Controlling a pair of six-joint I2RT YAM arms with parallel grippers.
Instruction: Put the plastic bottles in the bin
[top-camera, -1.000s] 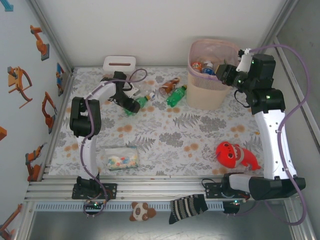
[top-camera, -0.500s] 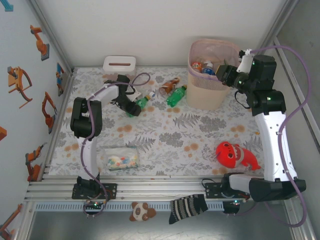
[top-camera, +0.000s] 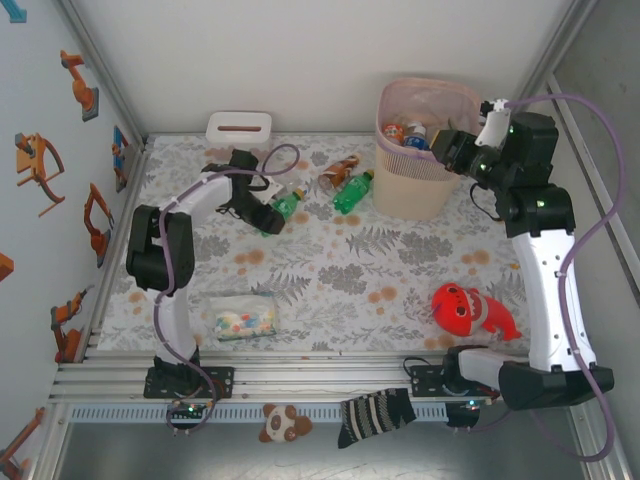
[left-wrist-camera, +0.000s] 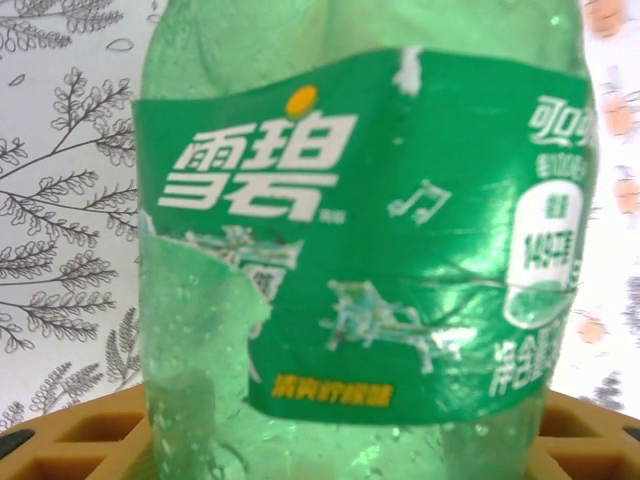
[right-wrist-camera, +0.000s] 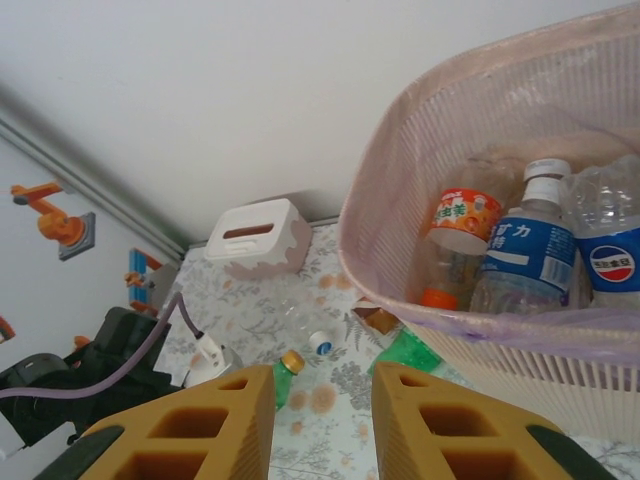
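now several bottles (right-wrist-camera: 525, 255) inside bin (right-wrist-camera: 372, 225)

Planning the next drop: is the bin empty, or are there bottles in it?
Not empty. In the right wrist view the bin holds several bottles, including a blue-labelled bottle and an orange-labelled bottle.
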